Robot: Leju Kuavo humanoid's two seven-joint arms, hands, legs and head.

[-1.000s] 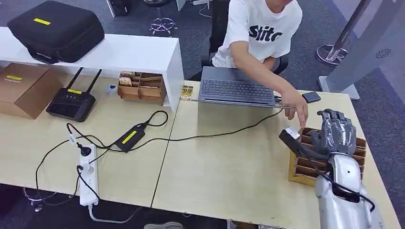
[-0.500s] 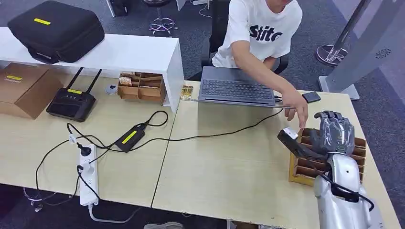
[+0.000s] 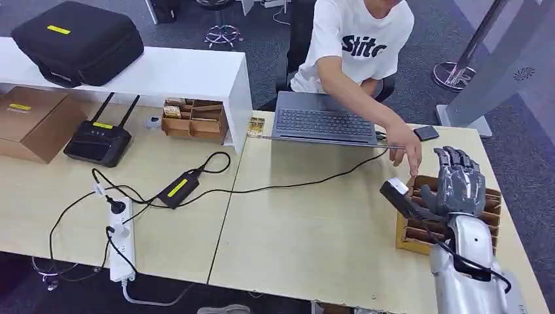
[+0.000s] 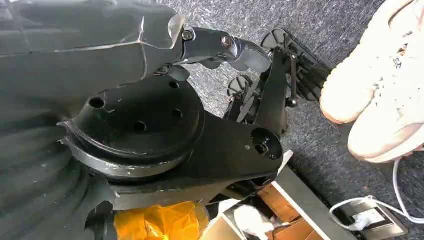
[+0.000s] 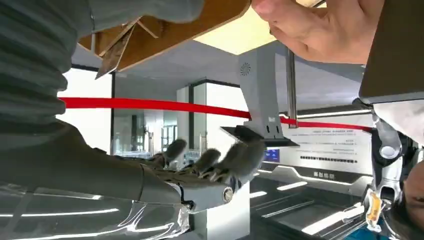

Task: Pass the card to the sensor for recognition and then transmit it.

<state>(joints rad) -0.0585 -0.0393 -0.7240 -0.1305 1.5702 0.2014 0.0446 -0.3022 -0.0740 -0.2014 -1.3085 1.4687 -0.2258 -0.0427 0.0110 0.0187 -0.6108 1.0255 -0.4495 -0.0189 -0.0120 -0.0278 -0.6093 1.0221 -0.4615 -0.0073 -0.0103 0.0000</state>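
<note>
My right hand (image 3: pixel 459 186) hovers over a slotted wooden card box (image 3: pixel 412 239) at the table's right end, fingers spread and nothing in them. In the right wrist view the fingers (image 5: pixel 220 165) are likewise apart and empty, with the box (image 5: pixel 190 27) at the view's top edge. A black sensor (image 3: pixel 397 193) with a pale face sits at the box's left corner, just left of my thumb. A person's hand (image 3: pixel 407 145) reaches to the box's far corner. I cannot pick out a single card. Of my left hand, the ribbed cover (image 4: pixel 30 180) shows; a finger is stretched out.
An open laptop (image 3: pixel 322 121) sits at the table's far edge in front of the seated person, with a phone (image 3: pixel 427 133) beside it. A black cable (image 3: pixel 301 183) crosses the table middle to a power brick (image 3: pixel 177 188) and strip (image 3: pixel 120 243). Router, boxes and shelf are at far left.
My right hand's fingers, curled forward over the box before, have straightened and spread upward. The person's hand has stayed at the box's far corner.
</note>
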